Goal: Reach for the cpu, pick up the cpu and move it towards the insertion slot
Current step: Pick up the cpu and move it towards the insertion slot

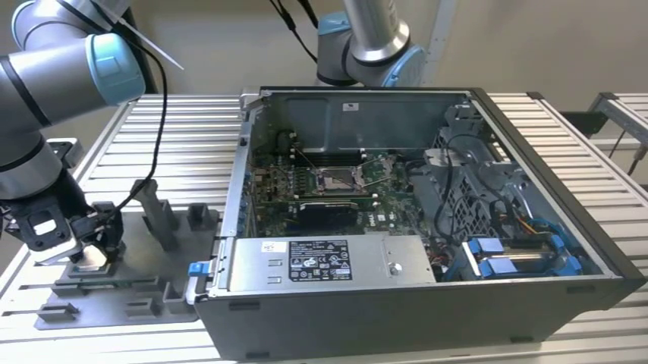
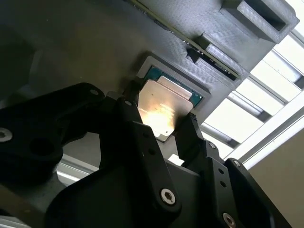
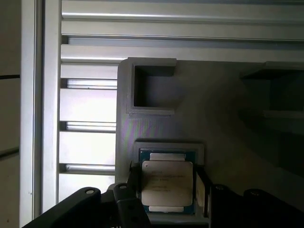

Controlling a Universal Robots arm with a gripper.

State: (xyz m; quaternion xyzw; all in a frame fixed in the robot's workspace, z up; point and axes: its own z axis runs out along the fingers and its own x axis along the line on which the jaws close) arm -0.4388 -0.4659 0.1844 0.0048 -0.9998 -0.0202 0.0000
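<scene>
The cpu [image 3: 167, 186], a flat silvery square on a green board, lies in the square nest of a grey fixture plate [image 1: 142, 307] at the exterior view's left. My gripper [image 1: 96, 254] is down on it. In both wrist views a black finger [image 2: 127, 107] stands against each of two opposite cpu [image 2: 164, 107] edges, with no gap showing. The cpu is still seated in its nest. The insertion slot [image 1: 336, 180], a silver-framed socket with a dark centre, sits on the green board inside the open computer case [image 1: 547, 163], well to the right of the gripper.
Grey upright blocks [image 1: 157, 216] rise from the fixture plate between my gripper and the case wall. A hollow square block [image 3: 152, 88] stands on the plate close to the cpu's nest. A power supply [image 1: 324, 262] and blue-tabbed drive bays [image 1: 517, 254] fill the case's near side. A second arm [image 1: 369, 38] stands behind the case.
</scene>
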